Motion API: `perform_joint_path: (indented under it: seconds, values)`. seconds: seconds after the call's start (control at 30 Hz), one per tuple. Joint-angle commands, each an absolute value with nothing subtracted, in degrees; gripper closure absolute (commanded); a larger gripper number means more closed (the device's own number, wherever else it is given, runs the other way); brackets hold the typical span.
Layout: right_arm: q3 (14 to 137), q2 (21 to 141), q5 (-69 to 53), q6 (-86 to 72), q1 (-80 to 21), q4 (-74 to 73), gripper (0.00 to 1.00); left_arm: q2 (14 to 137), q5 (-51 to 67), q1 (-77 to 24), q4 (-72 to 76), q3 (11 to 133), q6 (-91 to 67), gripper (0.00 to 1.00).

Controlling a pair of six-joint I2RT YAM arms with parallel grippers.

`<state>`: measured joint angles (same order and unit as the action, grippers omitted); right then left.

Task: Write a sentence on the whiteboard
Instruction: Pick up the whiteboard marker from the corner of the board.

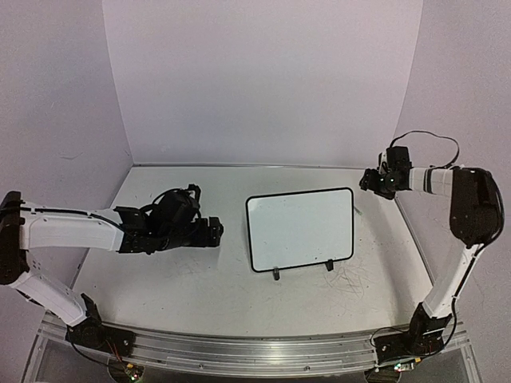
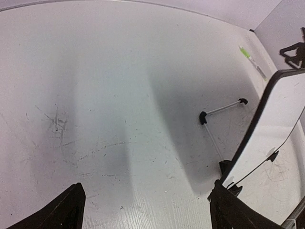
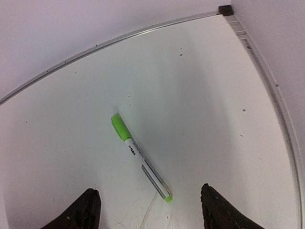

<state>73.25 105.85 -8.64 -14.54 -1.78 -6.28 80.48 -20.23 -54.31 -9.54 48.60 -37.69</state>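
**Table: what's on it**

You have one white table [image 1: 200,295] with walls on three sides and a metal rail [image 1: 239,347] along the near edge. The surface is scuffed. You can see grey scribbles [image 1: 347,279] near the front right and more scratch marks on the left half.

- The whiteboard [image 1: 299,227] stands about centre, tilted back. It rests on two black clip feet [image 1: 276,274] in front and a thin wire prop [image 2: 221,109] behind.
- A marker [image 3: 140,164] with a white barrel and green cap lies flat on the bare surface, on the right side towards the far corner, near the board's right edge. Nothing is touching it.
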Motion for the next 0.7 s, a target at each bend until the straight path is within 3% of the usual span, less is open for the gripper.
perform_joint_path:
  seconds: [0.0,0.2,0.67]
  values:
    - [86.49,116.35,-13.98,-8.33,-2.06,-14.09,0.39,75.07,-21.96,-54.26,-8.38,48.78,-34.39,0.07]
    - [95.54,126.04,-9.31,-3.31,-3.18,-21.23,0.55,74.25,-21.57,-54.24,-7.5,49.93,-32.59,0.07]
    - [98.85,131.6,-4.15,-0.91,-6.42,-23.64,0.72,75.86,-20.21,-54.28,-7.11,51.69,-30.65,0.07]
